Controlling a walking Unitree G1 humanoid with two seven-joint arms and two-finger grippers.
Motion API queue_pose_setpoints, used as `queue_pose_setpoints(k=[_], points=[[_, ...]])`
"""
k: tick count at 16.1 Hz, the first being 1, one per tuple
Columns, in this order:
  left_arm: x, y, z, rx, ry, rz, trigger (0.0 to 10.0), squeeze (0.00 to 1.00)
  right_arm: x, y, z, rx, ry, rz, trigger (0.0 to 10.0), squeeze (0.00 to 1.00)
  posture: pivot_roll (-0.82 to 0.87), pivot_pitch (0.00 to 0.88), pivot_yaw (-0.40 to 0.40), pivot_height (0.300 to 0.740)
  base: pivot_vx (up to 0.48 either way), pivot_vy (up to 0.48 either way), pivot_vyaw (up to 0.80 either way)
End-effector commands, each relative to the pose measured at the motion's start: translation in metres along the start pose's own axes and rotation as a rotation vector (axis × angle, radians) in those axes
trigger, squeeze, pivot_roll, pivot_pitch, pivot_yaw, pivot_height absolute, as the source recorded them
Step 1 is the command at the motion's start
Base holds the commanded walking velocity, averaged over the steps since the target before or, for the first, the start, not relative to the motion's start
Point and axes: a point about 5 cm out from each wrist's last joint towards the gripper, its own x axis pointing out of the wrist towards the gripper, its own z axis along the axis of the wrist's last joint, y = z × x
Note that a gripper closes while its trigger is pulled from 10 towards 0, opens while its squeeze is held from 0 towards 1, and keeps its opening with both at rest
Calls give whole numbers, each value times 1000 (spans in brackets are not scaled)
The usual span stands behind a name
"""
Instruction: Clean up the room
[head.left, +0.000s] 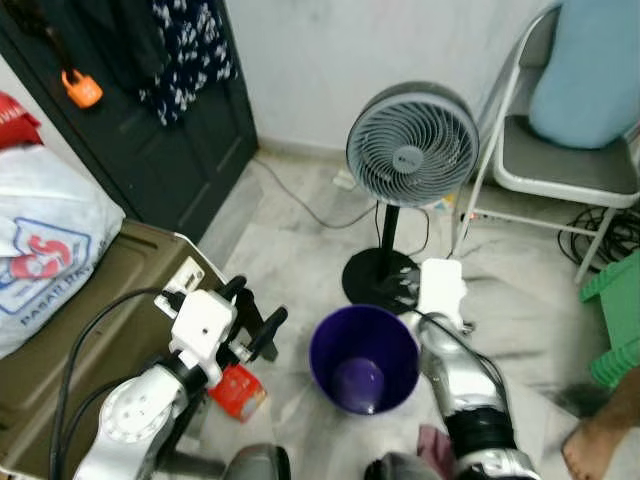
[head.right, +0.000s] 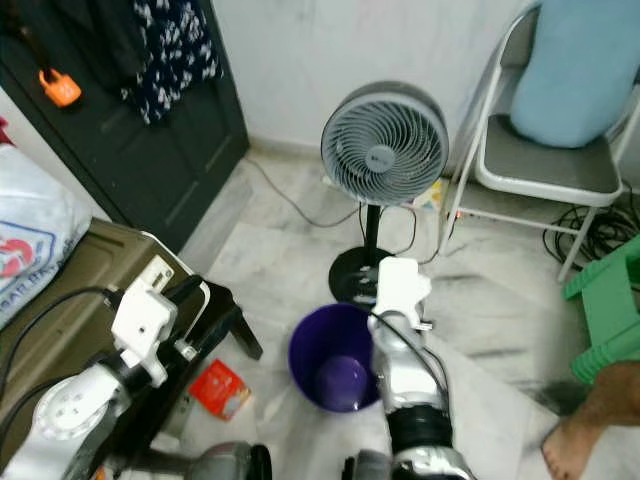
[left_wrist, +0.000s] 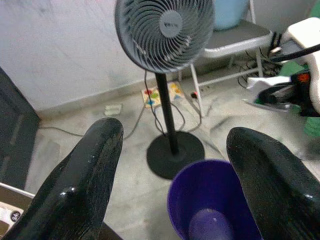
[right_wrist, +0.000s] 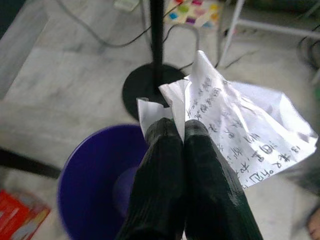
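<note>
The white plastic bag (head.left: 45, 255) on the olive case at the robot's left carries a large red "S" in a blue-edged emblem, with blue capitals below that seem to read "PASAR RAYA", the end cut off. The crumpled paper (right_wrist: 240, 135) pinched in the right tool (right_wrist: 184, 132) bears lines of dark handwriting, too small and skewed to read. The fan's (head.left: 411, 145) hub badge is illegible

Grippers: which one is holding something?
The right gripper. Its fingers are shut on a crumpled paper beside the purple bin. The left gripper is open with nothing between its fingers.
</note>
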Motion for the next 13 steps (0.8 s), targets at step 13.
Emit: queue_pose_setpoints(k=[13], points=[[-17,-2,19,28,39,-31,10000,0,22,34,-3,-31,125,-69,10000,114,121,203,112,740,0,0,0]])
